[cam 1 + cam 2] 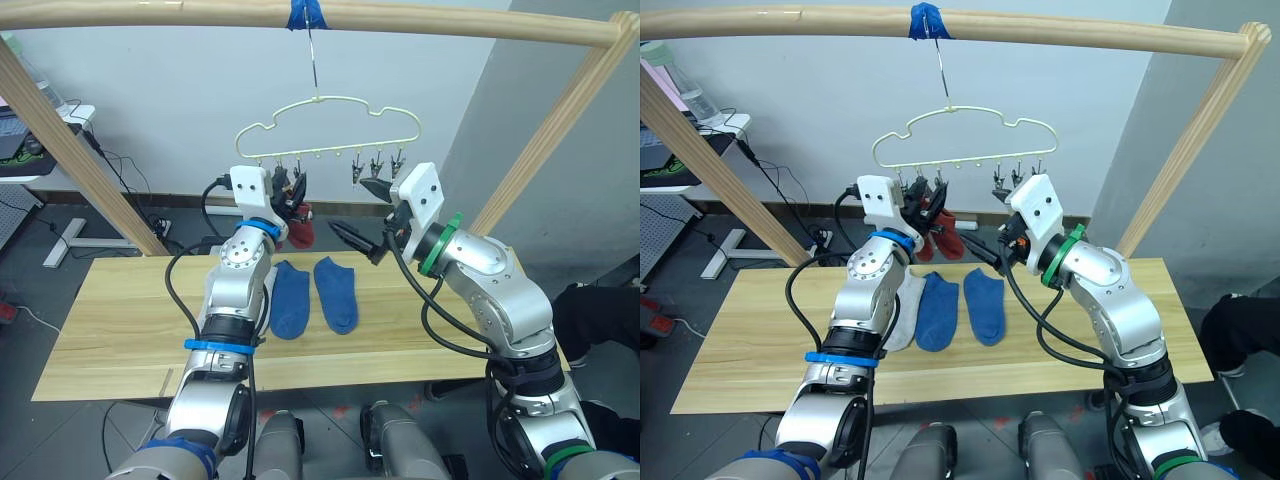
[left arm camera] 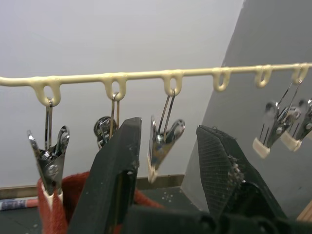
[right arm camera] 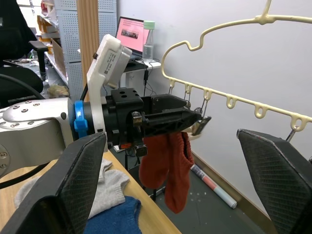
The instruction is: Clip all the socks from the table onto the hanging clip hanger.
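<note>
The rust red socks (image 3: 168,161) already hang from the clips at the left end of the pale yellow-green clip hanger (image 1: 330,125), which dangles by its long hook from the wooden pole (image 1: 330,18) at a wrap of blue tape (image 1: 303,14). The left claw (image 2: 168,146) is up at the clip row with its fingers apart, straddling a bare metal clip (image 2: 163,141) and holding nothing that I can see; from the right wrist view its tips sit right at that clip beside the red socks. The right claw (image 1: 352,236) hovers just below the hanger's right-hand clips, wide open and empty. To my eye the job is about a third done: two blue socks (image 1: 312,295) lie side by side on the bench (image 1: 130,330), and a light grey sock (image 1: 902,310) lies beside them, partly behind the left arm; I cannot tell whether a second grey one lies with it. If the next move is to pinch that clip open, I'd want the squeeze on its upper handles, since the hanger looks free to swing from its hook. The bench is light wooden planks. Behind it are a white wall, a grey wall at the right, trailing cables and a side desk with a laptop (image 3: 132,31) and a bottle (image 3: 148,39).
</note>
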`<state>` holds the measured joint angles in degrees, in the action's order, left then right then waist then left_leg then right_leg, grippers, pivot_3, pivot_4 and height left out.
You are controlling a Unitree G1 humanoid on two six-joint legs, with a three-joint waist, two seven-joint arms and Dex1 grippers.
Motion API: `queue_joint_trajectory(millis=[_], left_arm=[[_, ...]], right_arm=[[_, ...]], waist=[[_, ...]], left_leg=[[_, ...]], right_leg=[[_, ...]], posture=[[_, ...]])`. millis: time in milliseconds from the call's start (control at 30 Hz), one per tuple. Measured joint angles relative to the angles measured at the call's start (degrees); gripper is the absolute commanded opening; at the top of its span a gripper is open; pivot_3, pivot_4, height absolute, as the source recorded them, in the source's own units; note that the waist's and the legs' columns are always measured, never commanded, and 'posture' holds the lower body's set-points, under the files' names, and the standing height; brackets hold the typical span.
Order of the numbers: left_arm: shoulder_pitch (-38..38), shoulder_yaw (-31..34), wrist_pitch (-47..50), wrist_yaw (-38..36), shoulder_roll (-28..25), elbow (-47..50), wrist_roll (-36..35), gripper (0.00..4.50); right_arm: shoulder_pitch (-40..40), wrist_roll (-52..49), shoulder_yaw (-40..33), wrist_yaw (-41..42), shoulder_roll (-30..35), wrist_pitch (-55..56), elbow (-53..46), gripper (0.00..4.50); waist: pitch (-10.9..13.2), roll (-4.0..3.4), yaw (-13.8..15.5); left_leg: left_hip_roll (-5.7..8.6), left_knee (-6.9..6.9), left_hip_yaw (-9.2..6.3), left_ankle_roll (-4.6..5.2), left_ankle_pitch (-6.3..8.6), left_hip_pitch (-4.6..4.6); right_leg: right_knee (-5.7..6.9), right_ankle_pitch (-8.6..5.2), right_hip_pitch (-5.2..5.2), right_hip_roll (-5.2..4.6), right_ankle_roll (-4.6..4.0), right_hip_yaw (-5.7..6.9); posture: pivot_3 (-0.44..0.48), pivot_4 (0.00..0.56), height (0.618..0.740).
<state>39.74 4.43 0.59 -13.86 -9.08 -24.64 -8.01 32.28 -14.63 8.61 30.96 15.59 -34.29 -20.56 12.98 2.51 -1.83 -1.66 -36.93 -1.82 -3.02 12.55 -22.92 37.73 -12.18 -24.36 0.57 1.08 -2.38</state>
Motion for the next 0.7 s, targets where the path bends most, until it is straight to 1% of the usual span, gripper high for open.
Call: queue_joint_trajectory(millis=[500, 700], left_arm=[[4.7, 0.3, -2.9, -0.2, 0.4, -7.9, 0.4, 1.99], [6.0, 0.4, -5.1, 1.0, 0.4, -10.5, 1.3, 1.99]], right_arm=[[1.0, 0.0, 0.0, 0.0, 0.0, 0.1, 0.0, 4.5], [1.1, 0.0, 0.0, 0.1, 0.0, 0.2, 0.0, 4.5]], waist=[[0.0, 0.0, 0.0], [0.0, 0.0, 0.0]], left_leg=[[0.0, 0.01, 0.01, 0.0, 0.0, -0.01], [0.0, 0.01, 0.01, 0.0, 0.0, -0.01]], right_leg=[[-0.01, 0.0, 0.0, 0.0, 0.0, 0.0], [-0.02, 0.0, 0.0, 0.0, 0.0, 0.0]], posture=[[-0.045, 0.159, 0.74], [-0.045, 0.158, 0.74]])
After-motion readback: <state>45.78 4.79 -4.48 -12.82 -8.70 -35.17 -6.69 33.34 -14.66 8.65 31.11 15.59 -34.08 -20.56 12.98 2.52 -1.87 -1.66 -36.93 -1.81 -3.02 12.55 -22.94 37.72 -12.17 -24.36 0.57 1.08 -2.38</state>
